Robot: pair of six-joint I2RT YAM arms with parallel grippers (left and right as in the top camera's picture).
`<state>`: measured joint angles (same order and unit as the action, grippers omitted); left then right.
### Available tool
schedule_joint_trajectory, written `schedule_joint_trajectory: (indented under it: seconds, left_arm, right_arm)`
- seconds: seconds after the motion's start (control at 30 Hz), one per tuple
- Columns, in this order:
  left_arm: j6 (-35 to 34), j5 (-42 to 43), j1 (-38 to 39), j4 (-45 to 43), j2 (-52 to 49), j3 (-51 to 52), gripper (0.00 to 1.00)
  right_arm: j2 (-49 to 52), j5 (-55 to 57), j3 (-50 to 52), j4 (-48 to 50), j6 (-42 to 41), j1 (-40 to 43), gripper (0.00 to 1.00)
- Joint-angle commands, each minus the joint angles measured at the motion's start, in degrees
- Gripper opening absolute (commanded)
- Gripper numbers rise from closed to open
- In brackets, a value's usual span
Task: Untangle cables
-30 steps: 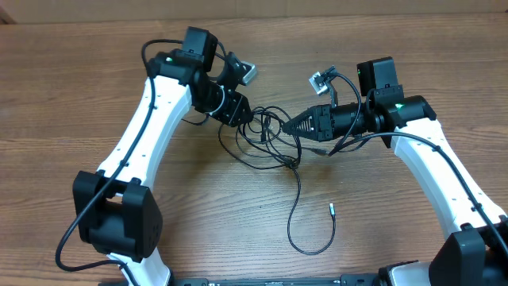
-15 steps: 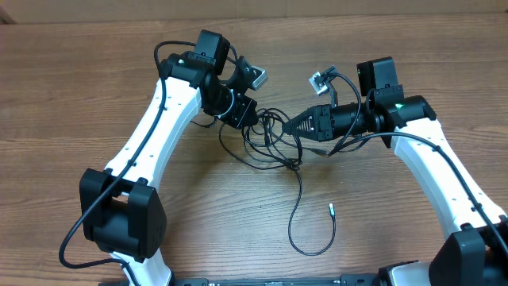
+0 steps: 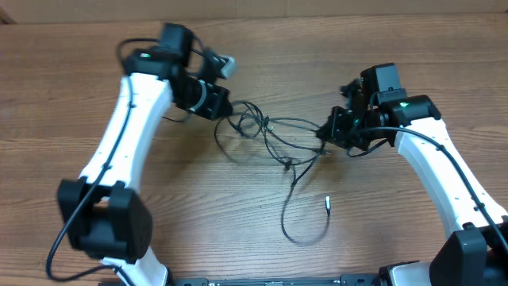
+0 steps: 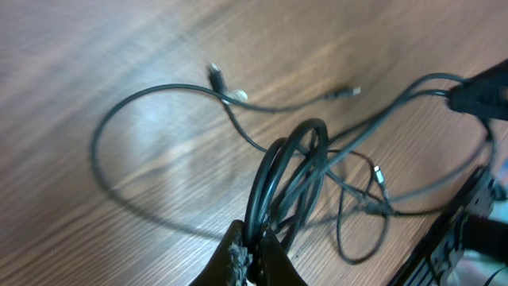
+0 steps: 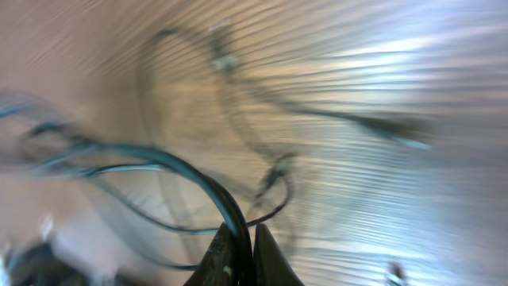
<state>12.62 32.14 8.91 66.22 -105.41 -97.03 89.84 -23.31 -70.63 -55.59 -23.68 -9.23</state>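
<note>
two white robot arms (image 3: 131,119) hold a snarl of thin black cables with small silver-tipped plugs (image 4: 263,184) stretched between them over a brown wood-grain table (image 3: 381,234). the left fingers (image 4: 232,257) are pinched on a doubled loop of cable at the left of the bundle. the right fingers (image 5: 218,259) are pressed together on one strand at its right. the knot sits about midway between the arms. one long tail curls toward the near edge of the table and ends in a loose silver-tipped plug (image 3: 327,205) lying flat.

to do this spreading pull well, the arms should probably draw apart slowly and level, checking that the middle knot loosens rather than cinches. if it tightens, easing back and regripping a single strand looks wiser than pulling harder. the left grasp takes several strands at once, which may drag the whole bundle.

the right wrist view is smeared with blur, so the strand count there is uncertain. which cable crosses over which at the knot cannot be told, nor how many cables there are.
</note>
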Motion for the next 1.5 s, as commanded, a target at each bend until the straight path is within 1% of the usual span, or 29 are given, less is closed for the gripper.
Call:
schedule_joint_trajectory:
  seconds: [0.0, 0.3, 0.4, 0.5, 0.6, 0.63, 0.7, 0.73, 0.77, 0.8, 0.87, 1.03, 1.1, 1.17, 1.23, 1.33, 1.47]
  left_arm:
    - [0.00, 4.04, -5.31, 0.33, 6.51, -2.67, 0.04]
    - [0.02, 10.84, -14.14, 1.66, 9.22, -2.67, 0.04]
    - [0.33, 15.26, -15.93, 2.23, 9.20, -2.67, 0.04]
    - [2.49, 20.61, -16.02, 2.95, 9.20, -2.67, 0.04]
    - [3.89, 23.04, -15.17, 2.99, 9.20, -2.64, 0.04]
    - [4.13, 23.15, -14.56, 2.97, 9.20, -2.67, 0.04]
    - [4.39, 22.73, -13.18, 2.95, 9.18, -2.64, 0.04]
    - [5.20, 22.60, -12.41, 2.99, 9.16, -2.64, 0.04]
    - [5.60, 22.03, -11.54, 2.99, 9.16, -2.62, 0.04]
    - [5.62, 21.18, -10.60, 2.95, 9.16, -2.62, 0.04]
    - [5.62, 19.93, -8.17, 2.95, 9.16, -2.58, 0.04]
    - [5.60, 14.32, -1.92, 2.75, 9.16, -2.56, 0.04]
    - [5.57, 11.45, 0.70, 2.49, 9.16, -2.56, 0.04]
    - [5.33, 8.07, 3.39, 2.12, 9.16, -2.56, 0.04]
    - [4.83, 5.22, 5.57, 1.81, 9.16, -2.56, 0.04]
    - [3.54, 4.52, 7.39, 1.16, 9.16, -2.56, 0.04]
    - [2.58, 4.55, 9.53, 0.35, 9.14, -2.56, 0.04]
  right_arm:
    - [-0.57, 13.97, -1.05, -0.83, -8.70, 2.89, 0.04]
    - [-0.57, 20.87, -1.05, -4.17, -14.29, 7.39, 0.04]
    - [-0.57, 19.93, -1.05, -4.04, -14.19, 8.59, 0.04]
    - [-0.57, 15.37, -1.05, -2.45, -9.29, 8.55, 0.04]
    - [-0.57, 5.51, -1.05, 0.15, -0.68, 8.00, 0.04]
    - [-0.57, -0.42, -1.05, 1.33, 4.44, 7.56, 0.11]
    - [-0.57, -7.58, -1.05, 2.36, 10.12, 6.80, 0.32]
    - [-0.57, -11.26, -1.05, 2.84, 12.87, 6.10, 0.40]
    - [-0.57, -13.33, -1.05, 3.13, 14.51, 5.53, 0.45]
    - [-0.57, -15.19, -1.05, 3.52, 15.91, 4.79, 0.48]
    - [-0.57, -17.90, -1.05, 4.44, 17.92, 2.99, 0.50]
    - [-0.57, -21.42, -1.05, 7.98, 18.14, -1.57, 0.51]
    - [-0.57, -24.48, -1.05, 9.75, 17.20, -2.99, 0.50]
    - [-0.57, -26.51, -1.05, 12.72, 9.88, -4.31, 0.47]
    - [-0.57, -26.56, -1.05, 14.56, 0.24, -4.83, 0.44]
    - [-0.57, -27.19, -1.05, 15.98, -8.20, -5.40, 0.44]
    - [-0.57, -27.82, -1.05, 17.44, -14.95, -6.43, 0.45]
